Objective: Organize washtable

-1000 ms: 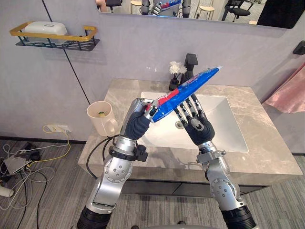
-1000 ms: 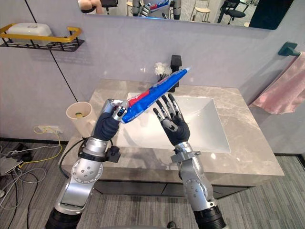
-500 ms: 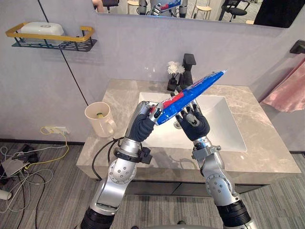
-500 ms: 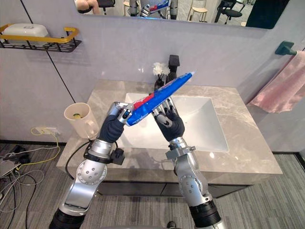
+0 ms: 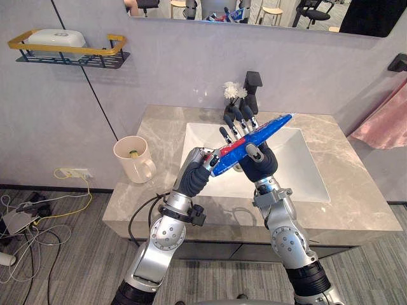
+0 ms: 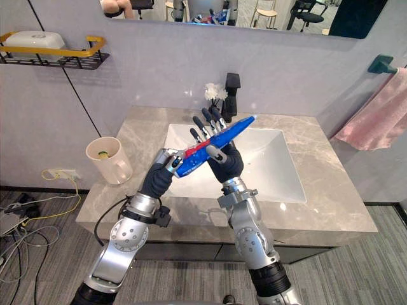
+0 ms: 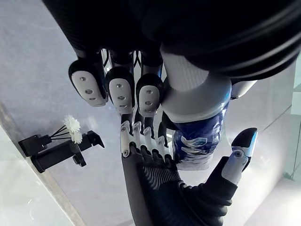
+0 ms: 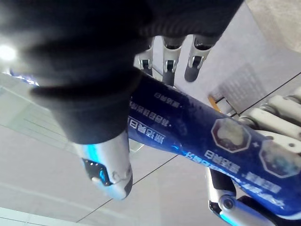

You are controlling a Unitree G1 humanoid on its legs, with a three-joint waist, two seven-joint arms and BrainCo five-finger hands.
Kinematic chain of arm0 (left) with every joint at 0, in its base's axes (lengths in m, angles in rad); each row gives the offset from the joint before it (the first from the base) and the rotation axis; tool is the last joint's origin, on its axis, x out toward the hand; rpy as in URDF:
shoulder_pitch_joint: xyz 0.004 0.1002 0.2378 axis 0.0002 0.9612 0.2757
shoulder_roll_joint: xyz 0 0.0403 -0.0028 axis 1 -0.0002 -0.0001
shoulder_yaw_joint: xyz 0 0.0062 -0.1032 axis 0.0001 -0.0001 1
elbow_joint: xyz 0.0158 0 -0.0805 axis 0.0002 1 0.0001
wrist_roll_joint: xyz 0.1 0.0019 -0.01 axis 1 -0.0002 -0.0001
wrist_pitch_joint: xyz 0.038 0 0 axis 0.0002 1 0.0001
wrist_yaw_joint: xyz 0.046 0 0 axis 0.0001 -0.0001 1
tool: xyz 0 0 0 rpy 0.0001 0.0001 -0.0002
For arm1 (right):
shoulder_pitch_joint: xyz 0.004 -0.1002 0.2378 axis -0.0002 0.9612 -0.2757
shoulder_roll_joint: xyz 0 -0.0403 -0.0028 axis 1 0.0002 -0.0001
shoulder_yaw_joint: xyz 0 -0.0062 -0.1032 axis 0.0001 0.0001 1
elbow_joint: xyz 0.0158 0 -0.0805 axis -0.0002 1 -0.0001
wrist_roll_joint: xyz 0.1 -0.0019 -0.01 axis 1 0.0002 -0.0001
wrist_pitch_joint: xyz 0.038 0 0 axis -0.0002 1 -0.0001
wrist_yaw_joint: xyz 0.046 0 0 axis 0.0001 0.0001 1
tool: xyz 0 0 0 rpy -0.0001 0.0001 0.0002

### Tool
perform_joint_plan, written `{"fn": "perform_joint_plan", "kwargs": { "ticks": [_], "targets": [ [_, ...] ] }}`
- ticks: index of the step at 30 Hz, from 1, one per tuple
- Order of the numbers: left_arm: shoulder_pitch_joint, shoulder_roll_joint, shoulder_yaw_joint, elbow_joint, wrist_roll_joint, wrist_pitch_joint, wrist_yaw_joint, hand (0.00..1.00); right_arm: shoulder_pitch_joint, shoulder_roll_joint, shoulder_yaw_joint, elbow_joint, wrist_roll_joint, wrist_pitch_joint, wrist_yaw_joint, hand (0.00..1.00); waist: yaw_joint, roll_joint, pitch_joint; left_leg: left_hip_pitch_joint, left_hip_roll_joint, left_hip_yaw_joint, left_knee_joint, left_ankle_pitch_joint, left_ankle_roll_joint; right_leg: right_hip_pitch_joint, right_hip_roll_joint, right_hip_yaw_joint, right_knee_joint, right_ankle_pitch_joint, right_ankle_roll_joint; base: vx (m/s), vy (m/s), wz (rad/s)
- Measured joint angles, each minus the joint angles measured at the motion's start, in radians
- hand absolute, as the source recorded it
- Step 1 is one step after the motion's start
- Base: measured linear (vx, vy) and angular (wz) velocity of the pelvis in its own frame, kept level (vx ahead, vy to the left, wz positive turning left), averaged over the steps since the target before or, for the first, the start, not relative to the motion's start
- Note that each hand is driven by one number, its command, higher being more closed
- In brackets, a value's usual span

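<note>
Black left hand [image 5: 200, 166]: lower centre of the head views, fingers curled tight round the lower end of the tube.
Tube [image 5: 270, 127]: blue with a red band. It slants from that grip up toward the right, in the air above the basin.
Right hand [image 5: 257, 162]: just right of the left hand, palm against the middle of the tube. Its fingers [image 5: 233, 122] stand straight and spread behind the tube and its thumb crosses in front, so nothing is clenched. Its own wrist view shows the same straight fingers.
Counter [image 5: 356, 197]: grey-brown stone slab across the middle of the frame.
Basin [image 5: 299, 168]: white, rectangular, sunk into the counter.
Cup [image 5: 132, 160]: cream, with a handle, upright at the counter's left end and well apart from the hands.
Tap [image 5: 252, 89]: black, at the back edge of the basin, upper centre.
Flowers [image 5: 236, 91]: small and white, just left of the tap.
Shelf [image 5: 76, 58]: black wire with a yellow rail, on the wall at upper left.
Soap box [image 5: 57, 37]: white, on the shelf.
Towel [image 5: 388, 124]: pink, hanging at the right edge.
Mirror [image 5: 280, 16]: along the top edge.
</note>
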Motion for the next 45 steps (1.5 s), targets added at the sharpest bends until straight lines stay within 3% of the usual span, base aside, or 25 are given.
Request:
{"fn": "perform_joint_plan", "kwargs": {
  "ticks": [18,19,27,36,45],
  "targets": [
    [0.042,-0.032,-0.009,0.036,-0.009,-0.011,-0.026,1.00,-0.003,0.023,-0.001,0.000,-0.021,0.001,0.002,1.00,0.001,0.000,0.000,0.001,0.001,0.000,-0.001,0.000,0.000,0.000,0.000,0.001,0.000,0.000,0.000,0.00,0.000,0.00],
    [0.042,-0.032,-0.009,0.036,-0.009,-0.011,-0.026,0.00,-0.003,0.023,-0.001,0.000,-0.021,0.001,0.003,1.00,0.001,0.000,0.000,0.001,0.001,0.000,-0.001,0.000,0.000,0.000,0.000,0.001,0.000,0.000,0.000,0.00,0.000,0.00],
    [0.034,-0.032,0.072,0.008,-0.019,-0.010,0.014,0.00,-0.010,0.019,-0.036,0.000,-0.032,0.000,0.002,1.00,0.000,0.000,0.000,0.000,0.001,-0.010,0.000,0.001,0.000,0.004,-0.001,-0.008,0.000,0.000,0.000,0.00,0.000,0.02],
    [0.032,-0.017,0.174,-0.206,-0.069,-0.028,0.070,0.00,-0.007,0.014,-0.095,-0.001,-0.065,-0.003,0.001,1.00,0.002,0.000,0.000,-0.001,-0.003,-0.040,0.001,0.003,0.001,0.018,-0.005,-0.035,-0.001,-0.001,0.001,-0.02,-0.009,0.09],
    [0.162,-0.063,0.464,-0.326,-0.144,-0.054,0.161,0.00,0.064,0.017,-0.209,-0.005,-0.134,-0.003,-0.002,1.00,0.024,0.002,0.001,-0.001,-0.004,-0.066,-0.002,0.004,0.000,0.030,-0.006,-0.060,-0.001,-0.003,0.003,-0.02,-0.016,0.08]
  ]
}}
